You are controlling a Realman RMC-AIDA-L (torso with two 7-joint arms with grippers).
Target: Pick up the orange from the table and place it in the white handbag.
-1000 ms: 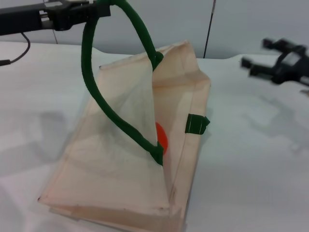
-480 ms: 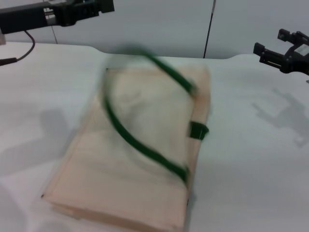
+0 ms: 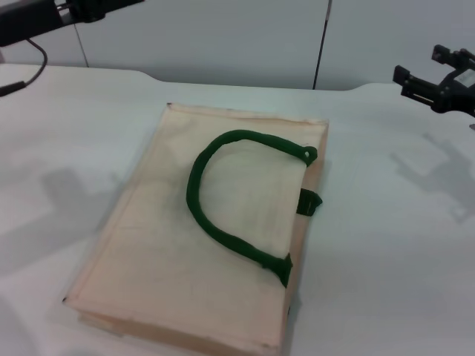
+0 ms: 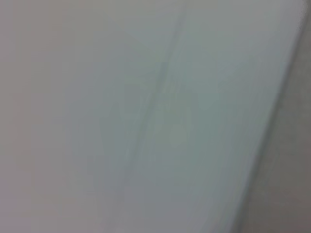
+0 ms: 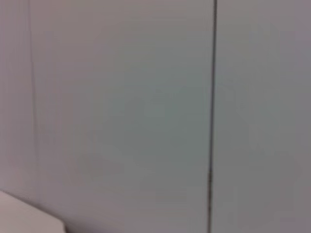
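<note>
The white handbag (image 3: 156, 252) lies flat on the table (image 3: 386, 245) in the head view. Its dark green handle (image 3: 211, 222) rests loosely on top, and the small green side tab (image 3: 309, 202) is on its right edge. The orange is hidden; no part of it shows. My left gripper (image 3: 104, 7) is high at the far left, clear of the bag and holding nothing that shows. My right gripper (image 3: 423, 70) is open and empty, raised above the table at the far right. Both wrist views show a grey wall with seams, and the right one also a corner of the table.
A grey wall with a dark vertical seam (image 3: 320, 44) stands behind the table. A black cable (image 3: 30, 70) hangs from the left arm at the far left. Bare tabletop lies on both sides of the bag.
The left gripper has let go of the green handle and pulled back left. The bag, its upper side held open before, has dropped flat, hiding the orange. The right gripper moved slightly right.
</note>
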